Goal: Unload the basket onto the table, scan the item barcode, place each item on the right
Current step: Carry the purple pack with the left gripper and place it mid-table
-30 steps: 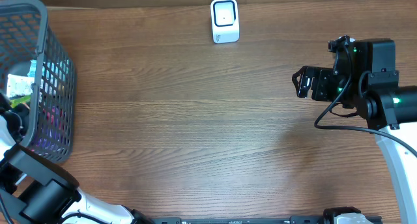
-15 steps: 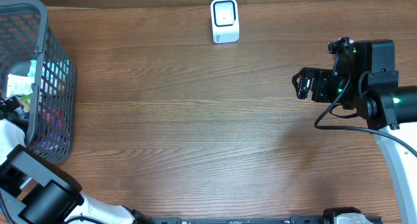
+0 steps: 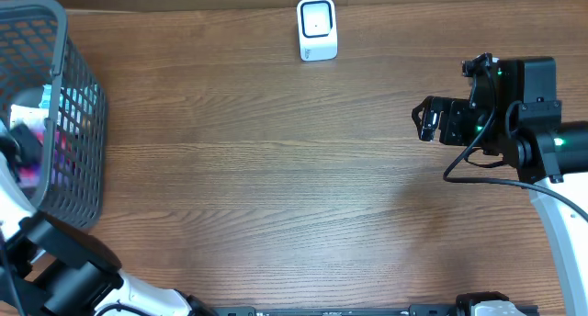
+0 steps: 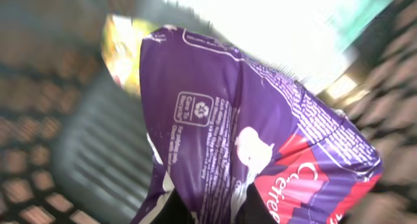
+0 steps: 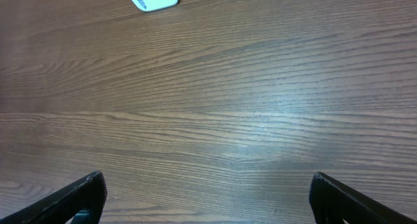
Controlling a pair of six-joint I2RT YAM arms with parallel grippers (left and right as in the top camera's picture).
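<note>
Your L claw point(image 4: 218, 210) is clenched on a purple packet point(image 4: 241, 133) inside the grey mesh basket point(image 3: 81, 86) at the table's point(image 3: 276, 169) L edge, while your R claw point(image 3: 426, 118) hangs spread wide & empty over the wood, well apart from the white scanner point(image 3: 317, 28) at the far edge.

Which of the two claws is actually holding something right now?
The left gripper: it is shut on a purple packet inside the basket. The right gripper hangs open and empty above the table.
</note>
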